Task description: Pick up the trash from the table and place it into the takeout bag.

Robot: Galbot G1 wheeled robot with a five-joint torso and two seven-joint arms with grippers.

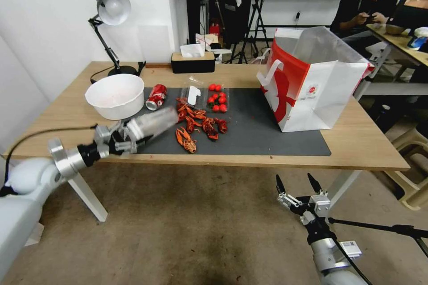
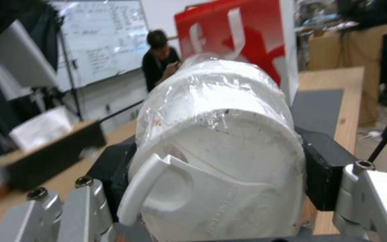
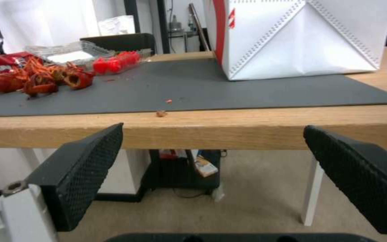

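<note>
Head view: wooden table (image 1: pixel 374 142) bearing grey mat (image 1: pixel 267 133).

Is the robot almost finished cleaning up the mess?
Not yet. The left pincer holds the plastic cup over the table's edge, away from the takeout bag. The soda can lies beside the white bowl. The right pincer waits open in front of the table.
</note>
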